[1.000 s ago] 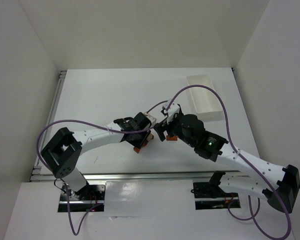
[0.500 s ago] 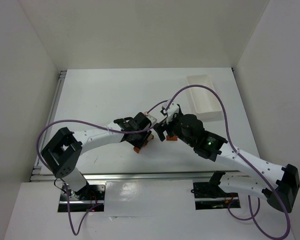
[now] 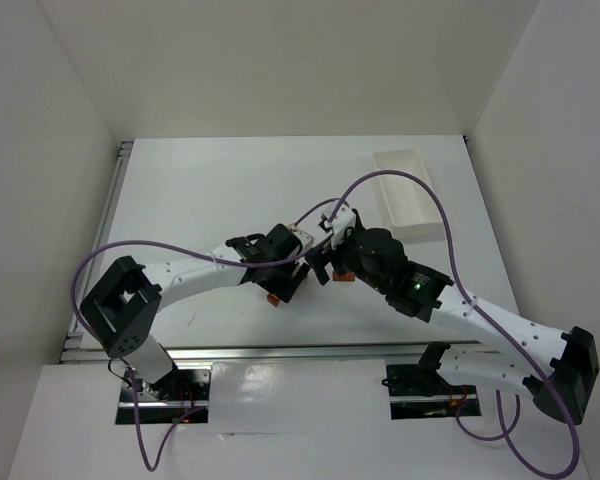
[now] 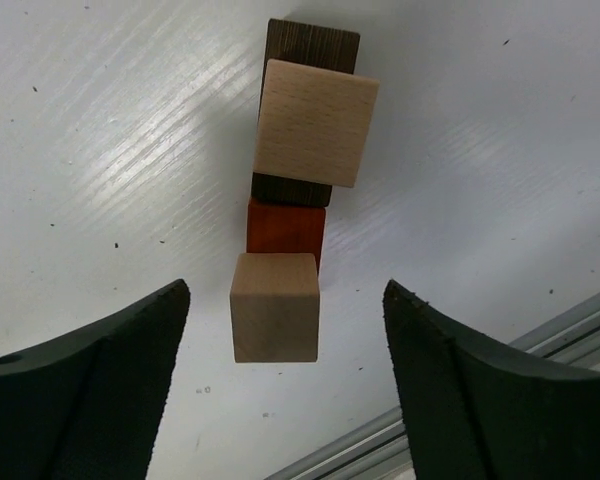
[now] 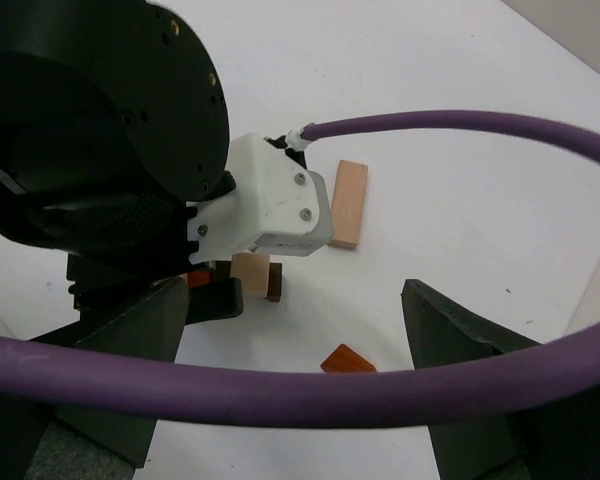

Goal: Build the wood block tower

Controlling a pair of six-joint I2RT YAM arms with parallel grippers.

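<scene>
Nearest you, at the middle of the table (image 3: 200, 190), your left gripper (image 4: 285, 300) hangs over the wood block tower (image 4: 300, 180), its jaws partly apart on either side and holding nothing. Between them sits a pale cube (image 4: 275, 320), with an orange-red block (image 4: 286, 228) behind it, then a dark brown bar (image 4: 313, 45) carrying a second pale cube (image 4: 315, 122); which level each sits on cannot be told. This reads as a placing step, with the blocks standing free. Next, lift that arm straight away without brushing the stack. Just beside it, your right gripper (image 5: 290, 300) is spread wide and empty, above a loose orange-red house-shaped piece (image 5: 347, 358) and a pale plank (image 5: 348, 203), likely the next pieces to fetch. Farthest, at the right, the white tray (image 3: 420, 225) stands well apart, no block showing inside
</scene>
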